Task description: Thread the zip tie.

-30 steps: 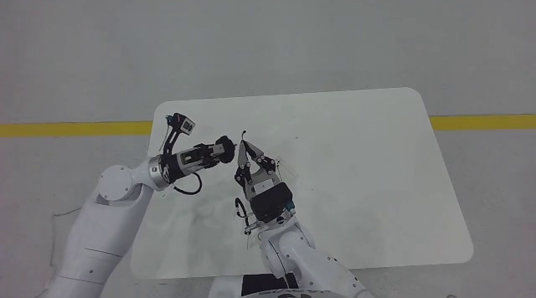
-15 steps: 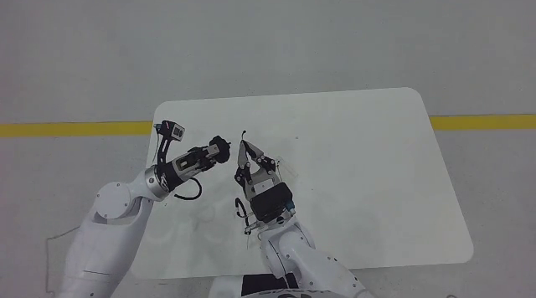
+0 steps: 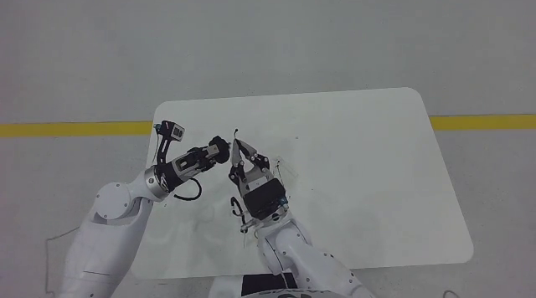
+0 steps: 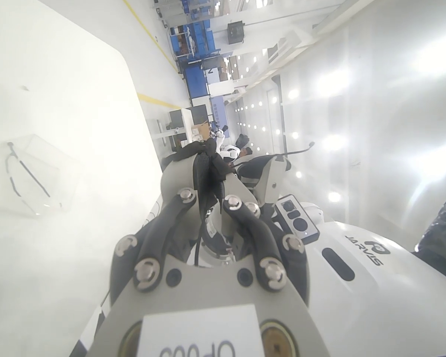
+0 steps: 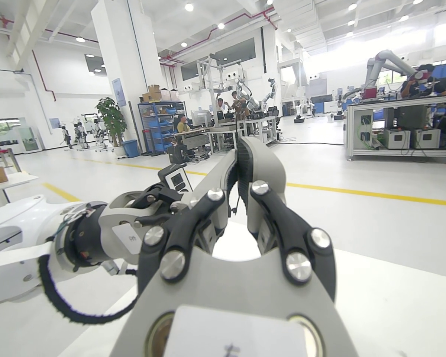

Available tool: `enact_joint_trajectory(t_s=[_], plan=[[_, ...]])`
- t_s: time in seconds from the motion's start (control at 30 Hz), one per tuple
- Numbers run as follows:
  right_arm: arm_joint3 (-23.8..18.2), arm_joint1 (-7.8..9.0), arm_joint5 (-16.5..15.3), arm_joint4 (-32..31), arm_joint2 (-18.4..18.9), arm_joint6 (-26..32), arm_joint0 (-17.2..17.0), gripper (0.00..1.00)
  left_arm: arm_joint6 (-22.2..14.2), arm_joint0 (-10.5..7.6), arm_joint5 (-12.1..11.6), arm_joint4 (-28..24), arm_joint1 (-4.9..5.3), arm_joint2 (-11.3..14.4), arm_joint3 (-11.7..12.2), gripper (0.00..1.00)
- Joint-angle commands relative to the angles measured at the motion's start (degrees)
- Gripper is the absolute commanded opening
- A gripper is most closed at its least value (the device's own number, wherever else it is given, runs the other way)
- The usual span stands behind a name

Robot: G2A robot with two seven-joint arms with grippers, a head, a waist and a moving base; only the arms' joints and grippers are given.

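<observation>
The zip tie (image 5: 237, 206) is a thin black strip pinched between the closed fingers of my right gripper (image 5: 240, 150), which is held above the white table (image 3: 360, 131). In the top view its tip (image 3: 235, 133) sticks out past the right gripper (image 3: 239, 143). Just to that gripper's left is my left gripper (image 3: 221, 148), nearly touching it. In the left wrist view the left gripper (image 4: 204, 154) is shut, with a black strand (image 4: 198, 232) running back between its fingers.
A clear plastic container (image 4: 22, 176) holding a few spare black zip ties lies on the table beyond the left gripper. The table's rounded edge (image 4: 132, 76) borders open floor with a yellow line (image 3: 469, 121).
The left wrist tipped down and shifted slightly left a second ago, then held still. The right gripper has moved a little left with the zip tie, closing on the left gripper.
</observation>
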Motion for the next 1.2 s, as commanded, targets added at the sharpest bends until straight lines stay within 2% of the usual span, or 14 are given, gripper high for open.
enact_joint_trajectory(t_s=[0.0, 0.2, 0.53, 1.17], plan=[[0.7, -0.31, 0.1, 0.4, -0.3, -0.1, 0.7, 0.0, 0.0, 0.0, 0.0, 0.0, 0.0, 0.0, 0.0, 0.0], [2.7, -1.18, 0.6, 1.4, -0.7, -0.5, 2.3, 0.0, 0.0, 0.0, 0.0, 0.0, 0.0, 0.0, 0.0, 0.0], [4.9, -2.16, 1.6, 2.3, -0.7, -1.4, 3.1, 0.0, 0.0, 0.0, 0.0, 0.0, 0.0, 0.0, 0.0, 0.0], [5.8, -2.99, 1.4, 1.3, 0.2, -2.1, 2.7, 0.0, 0.0, 0.0, 0.0, 0.0, 0.0, 0.0, 0.0, 0.0]])
